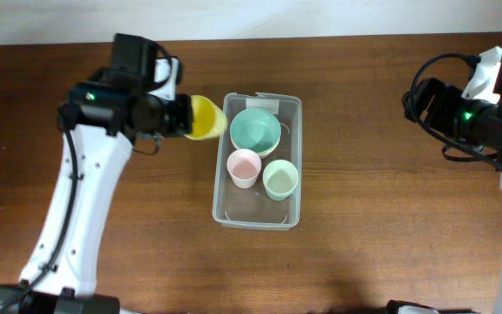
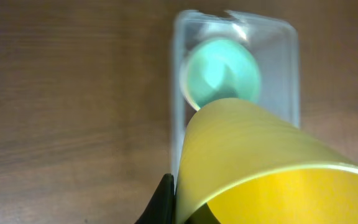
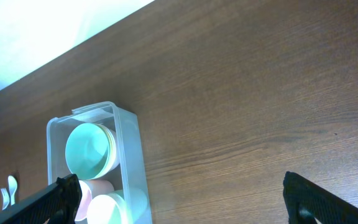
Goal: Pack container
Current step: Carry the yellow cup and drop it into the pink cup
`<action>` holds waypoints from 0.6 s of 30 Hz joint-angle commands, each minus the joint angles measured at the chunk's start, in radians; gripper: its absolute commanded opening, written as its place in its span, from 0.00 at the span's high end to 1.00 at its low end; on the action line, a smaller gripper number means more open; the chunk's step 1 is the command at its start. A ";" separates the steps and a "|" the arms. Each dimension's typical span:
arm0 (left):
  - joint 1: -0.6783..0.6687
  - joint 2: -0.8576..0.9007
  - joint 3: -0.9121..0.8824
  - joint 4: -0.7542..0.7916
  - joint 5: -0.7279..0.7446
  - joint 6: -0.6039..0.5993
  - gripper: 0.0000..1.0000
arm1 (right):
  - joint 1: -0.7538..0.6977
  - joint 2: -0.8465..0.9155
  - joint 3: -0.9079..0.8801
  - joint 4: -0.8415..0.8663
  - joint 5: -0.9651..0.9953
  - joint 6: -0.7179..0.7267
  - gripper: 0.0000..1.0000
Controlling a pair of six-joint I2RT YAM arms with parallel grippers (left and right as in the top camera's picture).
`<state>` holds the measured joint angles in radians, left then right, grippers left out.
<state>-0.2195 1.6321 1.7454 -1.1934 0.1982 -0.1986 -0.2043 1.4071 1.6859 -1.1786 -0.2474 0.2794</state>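
Left pincer point(image 1: 186, 117) grips smooth yellow cup point(image 1: 206, 118) beside clear rectangular container point(image 1: 256, 223); right pincer point(image 3: 191, 202) gapes.

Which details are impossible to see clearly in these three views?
Left wrist view: the yellow cup hides the pink cup and the green cup.
Right wrist view: the bottom edge cuts off one end of the container.
Overhead: the teal bowl hides whatever lies beneath it.
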 commanded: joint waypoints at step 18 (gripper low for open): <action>-0.257 0.254 -0.031 -0.045 -0.180 0.043 0.99 | -0.006 -0.004 0.010 0.000 0.009 -0.010 0.01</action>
<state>-0.4667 1.8366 1.7287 -1.2377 0.0349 -0.1719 -0.2043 1.4071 1.6859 -1.1786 -0.2474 0.2794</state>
